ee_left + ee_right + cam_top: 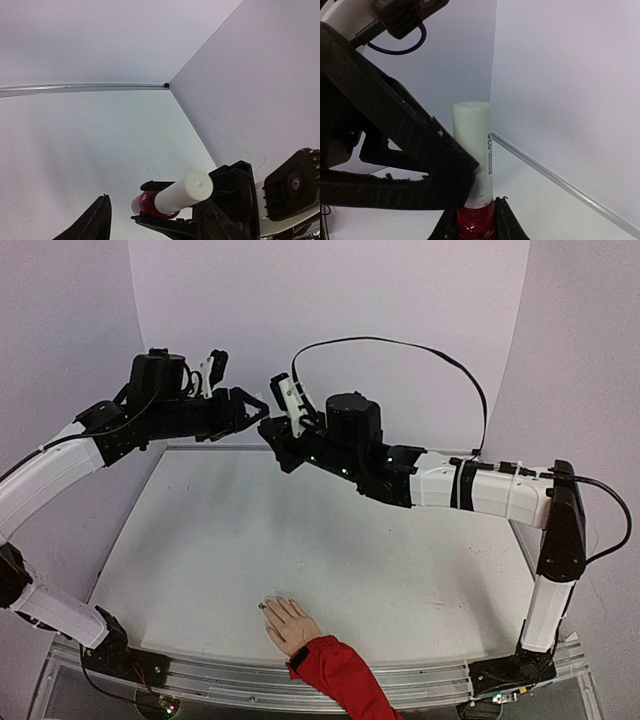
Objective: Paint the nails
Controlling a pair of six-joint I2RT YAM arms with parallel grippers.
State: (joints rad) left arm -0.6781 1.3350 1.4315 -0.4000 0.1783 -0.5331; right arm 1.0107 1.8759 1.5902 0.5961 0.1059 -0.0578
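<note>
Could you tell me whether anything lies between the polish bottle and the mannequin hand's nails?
Nothing visible: only open table separates the polish bottle, held by the right gripper at the far side, from the nails.

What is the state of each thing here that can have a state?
left gripper: open around the white cap.
right gripper: shut on the polish bottle.
polish bottle: capped, held in the air.
mannequin hand: lying flat, fingers stretched.
nails: one looks red; the others are too small to tell.
</note>
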